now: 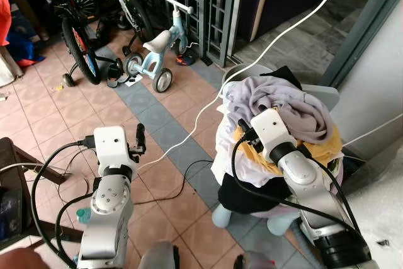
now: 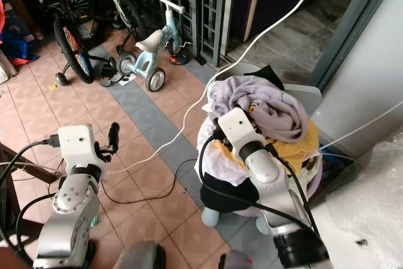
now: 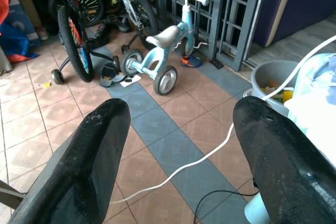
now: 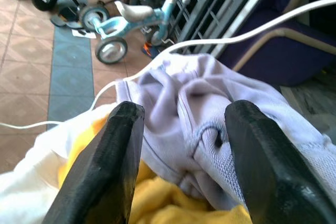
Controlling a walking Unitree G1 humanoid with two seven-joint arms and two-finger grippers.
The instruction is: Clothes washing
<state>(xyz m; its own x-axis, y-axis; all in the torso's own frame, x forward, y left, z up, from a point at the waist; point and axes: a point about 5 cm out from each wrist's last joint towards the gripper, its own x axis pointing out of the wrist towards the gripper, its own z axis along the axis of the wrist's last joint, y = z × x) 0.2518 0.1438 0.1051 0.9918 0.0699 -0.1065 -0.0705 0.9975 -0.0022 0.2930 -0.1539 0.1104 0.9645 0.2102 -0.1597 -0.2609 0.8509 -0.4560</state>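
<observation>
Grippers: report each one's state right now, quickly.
Left gripper: open, holding nothing, raised over the tiled floor.
Right gripper: open, holding nothing, poised just above the lavender garment on the laundry pile.

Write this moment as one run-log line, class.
right gripper: open, over lavender sweatshirt atop heaped laundry basket | left gripper: open, idle above tiled floor

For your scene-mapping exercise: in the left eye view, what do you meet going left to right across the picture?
Black bicycle → left gripper → blue balance bike → laundry pile
</observation>
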